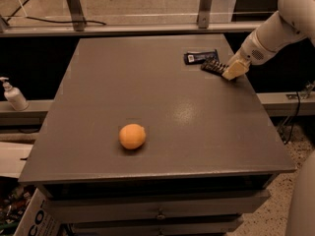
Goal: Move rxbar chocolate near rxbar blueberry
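Observation:
The rxbar chocolate [212, 66], a dark striped bar, lies on the grey table [162, 102] near its far right edge. The rxbar blueberry [201, 57], navy with a white label patch, lies just behind it and to the left, almost touching it. My gripper [233, 71] reaches in from the right on a white arm and sits low over the table at the right end of the chocolate bar, touching or nearly touching it.
An orange [132, 136] rests on the table's front left part. A soap dispenser bottle [13, 95] stands off the table to the left. Metal rail posts [74, 6] run behind the table. The right table edge is close to the gripper.

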Robot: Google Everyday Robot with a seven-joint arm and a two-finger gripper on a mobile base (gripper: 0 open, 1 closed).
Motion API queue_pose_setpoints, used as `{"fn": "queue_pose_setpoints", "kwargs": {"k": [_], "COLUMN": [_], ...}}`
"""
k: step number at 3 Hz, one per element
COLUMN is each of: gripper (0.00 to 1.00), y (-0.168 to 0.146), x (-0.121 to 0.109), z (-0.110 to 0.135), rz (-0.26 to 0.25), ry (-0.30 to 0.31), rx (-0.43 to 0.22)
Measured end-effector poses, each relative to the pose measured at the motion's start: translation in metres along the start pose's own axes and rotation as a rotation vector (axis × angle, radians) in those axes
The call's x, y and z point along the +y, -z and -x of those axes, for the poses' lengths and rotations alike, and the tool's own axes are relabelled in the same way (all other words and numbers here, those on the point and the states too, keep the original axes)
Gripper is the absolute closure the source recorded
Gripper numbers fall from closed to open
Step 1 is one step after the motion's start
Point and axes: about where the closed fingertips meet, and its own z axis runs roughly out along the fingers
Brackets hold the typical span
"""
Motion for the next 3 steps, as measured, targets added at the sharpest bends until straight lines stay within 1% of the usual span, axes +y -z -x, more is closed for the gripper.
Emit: {"fn": "queue_pose_setpoints", "kwargs": {"k": [1,2,3], "gripper": [0.12,0.0,0.0], "y": [0.0008,0.0013,0.0004], "x": [-0.0002,-0.0003,-0.0001], "z": [0.0005,0.0009,0.0068], "rz": [0.0,0.0,0.007], "ry": [0.0,0.0,-0.002], "rx": [0.0,0.0,-0.022]}}
